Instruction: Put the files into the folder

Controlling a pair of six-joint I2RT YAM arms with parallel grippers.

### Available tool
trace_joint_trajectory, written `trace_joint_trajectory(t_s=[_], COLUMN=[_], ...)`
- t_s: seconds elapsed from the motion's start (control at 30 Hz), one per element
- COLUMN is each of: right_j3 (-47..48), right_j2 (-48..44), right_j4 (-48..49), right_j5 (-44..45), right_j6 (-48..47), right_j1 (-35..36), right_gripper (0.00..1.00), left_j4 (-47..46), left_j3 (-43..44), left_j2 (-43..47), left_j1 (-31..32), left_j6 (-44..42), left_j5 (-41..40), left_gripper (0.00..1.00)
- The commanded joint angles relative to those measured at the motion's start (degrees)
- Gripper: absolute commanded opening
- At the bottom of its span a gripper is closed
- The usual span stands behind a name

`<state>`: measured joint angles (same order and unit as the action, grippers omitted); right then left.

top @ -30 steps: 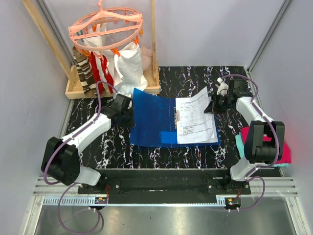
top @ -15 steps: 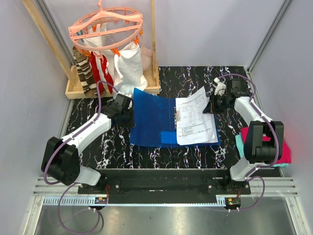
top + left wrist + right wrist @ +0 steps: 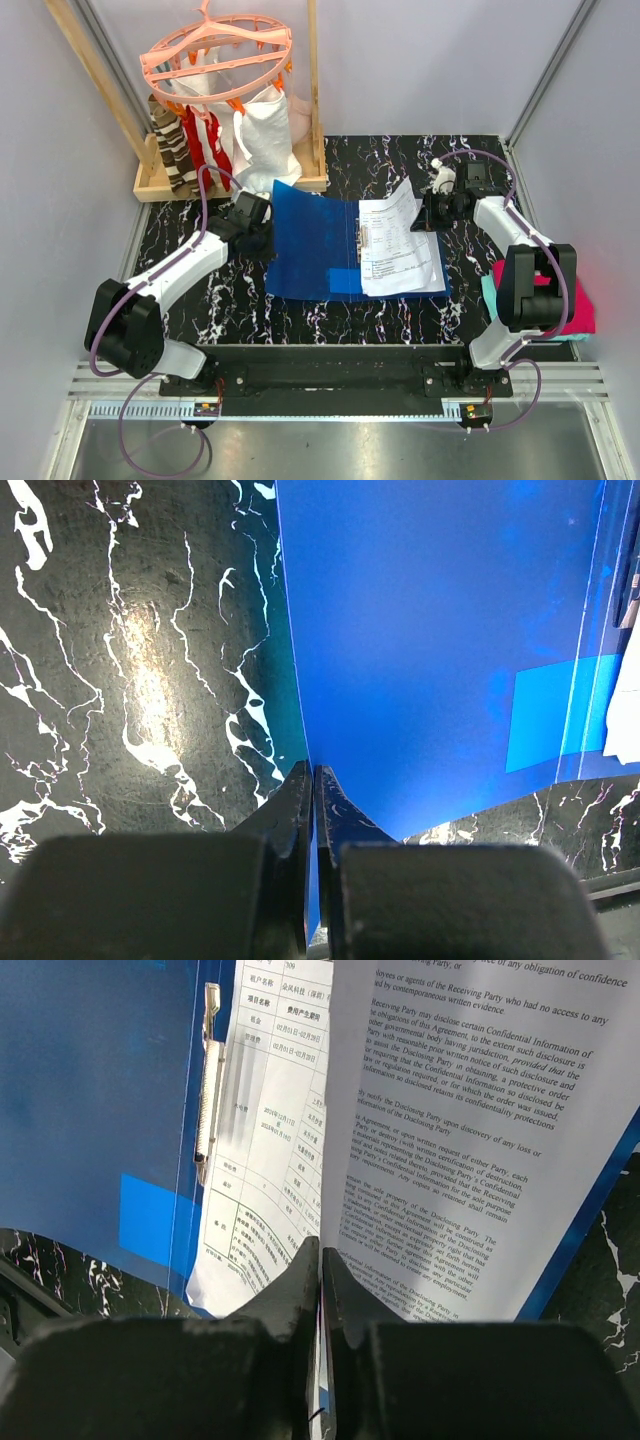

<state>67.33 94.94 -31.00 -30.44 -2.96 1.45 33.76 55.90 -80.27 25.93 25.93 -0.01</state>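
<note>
Two grips are closed: the left gripper (image 3: 312, 780) clamps the blue folder (image 3: 305, 235) cover, apparently to hold it open, and the right gripper (image 3: 320, 1255) pinches the files (image 3: 400, 250) over it.

A wooden rack (image 3: 160, 185) hung with cloths blocks the far left corner of the table (image 3: 370, 165), and the left arm (image 3: 190, 262) slants across the ground before it to the left edge of the folder (image 3: 305, 240). The open folder and the files (image 3: 400, 255) fill the middle, one sheet's corner raised at the right tool (image 3: 428, 212); a folded magenta cloth (image 3: 580, 312) lies at the table's right edge. Bare table shows along the far edge right of the rack and in a strip before the folder.
</note>
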Motion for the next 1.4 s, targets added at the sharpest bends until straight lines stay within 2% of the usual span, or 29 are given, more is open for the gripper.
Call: trace_joint_trajectory(t_s=[0.0,0.23,0.33,0.4,0.47,0.6,0.63,0.7,0.73,0.87,0.93,0.97,1.07,1.23,1.37], right_j3=[1.3,0.7,0.5,0.3,0.3,0.3,0.4,0.7,0.9,2.1,2.5,3.2,4.6,3.2,2.2], right_j2=[-0.8,-1.5,-1.9,-2.3,-2.6,-3.3,-3.6,-5.0,-5.4,-7.6,-8.4,-8.5,-8.1,-7.7,-5.9], right_j4=[2.7,3.2,3.1,3.1,3.0,2.0,1.7,0.6,0.2,-1.7,-2.2,-3.3,-5.1,-2.2,1.9], right_j5=[2.2,6.0,8.1,10.0,11.1,15.0,16.8,23.5,25.5,35.2,36.6,38.2,36.0,26.0,23.1], right_j6=[1.1,2.3,2.6,4.1,5.0,6.9,7.4,8.7,9.2,9.7,9.9,10.3,11.5,13.3,16.5], right_j1=[0.2,0.3,0.2,0.2,0.1,0.2,0.2,0.2,0.1,0.1,0.1,0.1,0.1,2.0,5.7], right_gripper=[0.12,0.31,0.39,0.44,0.45,0.53,0.60,0.66,0.73,0.78,0.79,0.82,0.86,0.88,0.88], left_j4=[0.6,0.3,0.0,-0.4,-0.7,-0.8,-0.8,-0.8,-0.8,-0.5,-0.2,-0.1,-0.3,-1.5,-4.1], left_j3=[2.2,1.8,1.5,1.1,0.8,0.5,0.4,0.2,0.1,-0.1,0.3,0.4,0.7,2.5,4.1], left_j2=[0.2,0.7,1.5,2.1,3.0,3.9,4.2,4.4,4.8,6.3,7.7,8.3,11.2,14.2,14.9], left_j1=[0.3,0.3,0.3,0.3,0.3,0.3,0.3,0.3,0.3,0.3,0.3,0.3,0.3,0.3,0.3], left_j6=[-0.7,-0.3,0.1,0.3,0.4,0.5,0.4,0.2,0.2,-0.8,-1.0,-1.2,-1.4,-0.9,0.4], left_j5=[-1.7,-1.7,-2.0,-2.2,-2.2,-1.9,-1.9,-2.0,-2.2,-3.1,-3.7,-3.7,-2.6,2.8,7.0], left_gripper=[0.00,0.05,0.15,0.25,0.28,0.42,0.44,0.50,0.52,0.64,0.69,0.70,0.77,0.77,0.77])
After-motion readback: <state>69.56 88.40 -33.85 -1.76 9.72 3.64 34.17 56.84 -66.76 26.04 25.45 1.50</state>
